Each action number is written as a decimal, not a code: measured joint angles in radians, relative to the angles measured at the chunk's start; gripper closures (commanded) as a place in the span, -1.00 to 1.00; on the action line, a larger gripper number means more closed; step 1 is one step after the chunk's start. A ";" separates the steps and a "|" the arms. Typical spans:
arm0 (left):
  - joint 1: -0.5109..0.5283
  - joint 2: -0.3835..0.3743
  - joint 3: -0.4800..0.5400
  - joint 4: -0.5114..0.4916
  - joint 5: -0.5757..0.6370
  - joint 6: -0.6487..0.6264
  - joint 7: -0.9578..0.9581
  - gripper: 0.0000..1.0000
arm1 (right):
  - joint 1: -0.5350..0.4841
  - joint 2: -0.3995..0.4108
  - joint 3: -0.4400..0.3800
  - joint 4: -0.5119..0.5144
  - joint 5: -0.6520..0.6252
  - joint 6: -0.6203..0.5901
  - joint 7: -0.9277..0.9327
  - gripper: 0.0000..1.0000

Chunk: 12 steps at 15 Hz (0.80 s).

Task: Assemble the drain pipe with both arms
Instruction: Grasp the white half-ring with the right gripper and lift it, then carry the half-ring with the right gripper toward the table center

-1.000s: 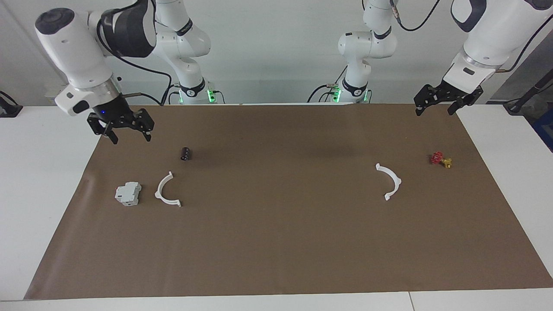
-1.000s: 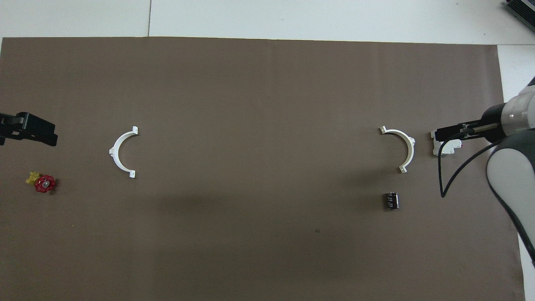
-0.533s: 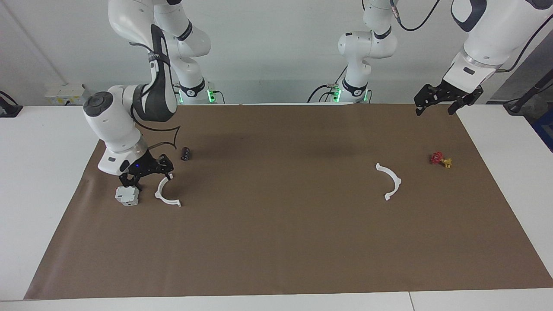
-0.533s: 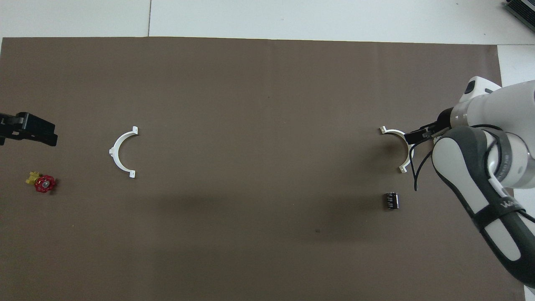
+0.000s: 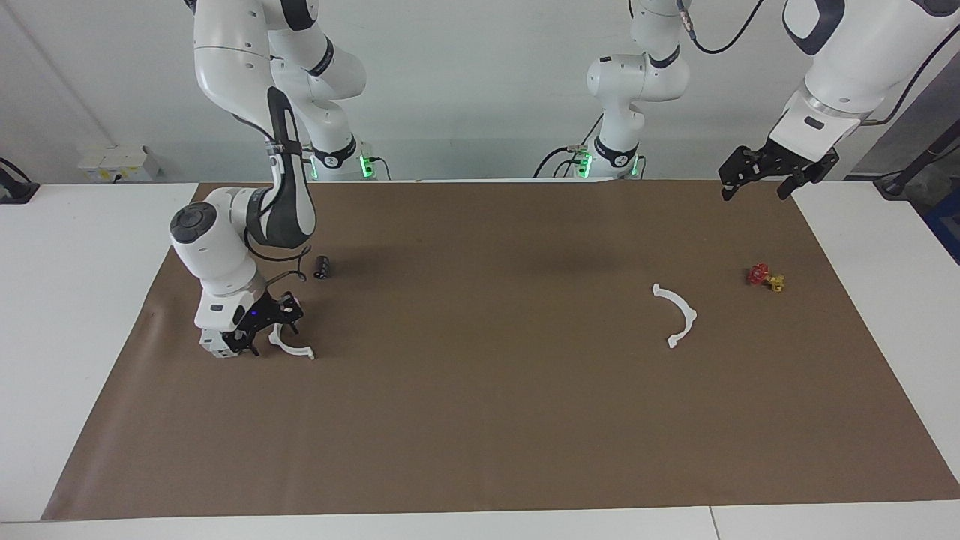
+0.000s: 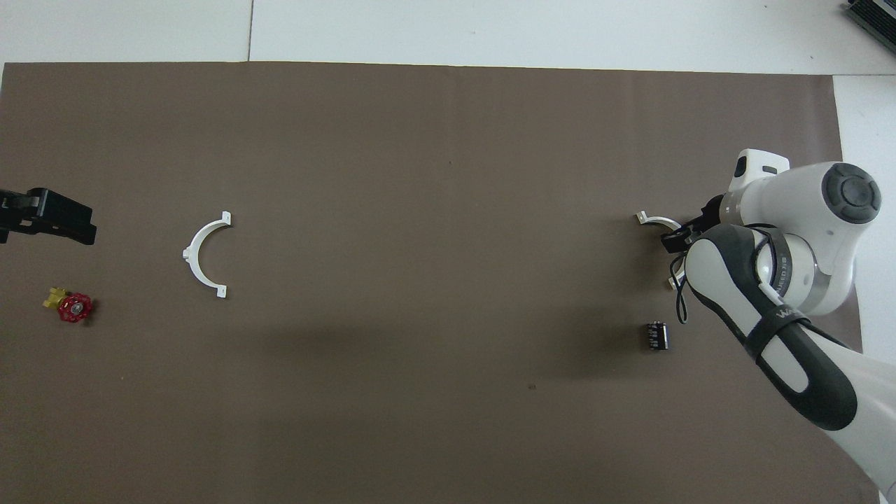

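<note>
The drain pipe lies as two separate thin white arcs on the brown mat [image 5: 480,420]. One arc [image 5: 297,349] [image 6: 654,221] is at the right arm's end, partly covered by my right gripper [image 5: 264,330] [image 6: 677,238]. That gripper is down at the mat, open, with a finger on either side of the arc's curve. The other arc [image 5: 681,311] [image 6: 198,259] lies free toward the left arm's end. My left gripper [image 5: 757,180] [image 6: 70,220] hangs open in the air over the mat's left side, holding nothing.
A grey-white boxy block [image 5: 212,343] sits right beside the right gripper, half hidden by it. A small black cylinder [image 5: 322,266] [image 6: 656,336] lies nearer to the robots than the covered arc. A red and yellow valve [image 5: 765,277] [image 6: 70,306] lies at the left arm's end.
The right arm has swung down from above the grey block onto the arc beside it. The left arm and both arcs have not moved.
</note>
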 measured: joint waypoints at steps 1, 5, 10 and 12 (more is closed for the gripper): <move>0.000 0.000 0.000 0.000 0.000 0.000 0.000 -1.00 | -0.002 0.003 0.000 -0.002 0.000 0.005 -0.004 0.35; 0.000 0.000 0.000 0.000 0.000 0.000 0.000 -1.00 | -0.001 0.010 0.003 -0.003 0.002 0.013 -0.007 1.00; 0.000 0.000 0.000 0.000 0.000 0.000 0.000 -1.00 | 0.011 0.010 0.006 0.038 0.011 -0.019 0.131 1.00; 0.000 0.000 0.000 0.000 0.000 0.000 0.000 -1.00 | 0.063 0.009 0.009 0.106 0.011 -0.094 0.291 1.00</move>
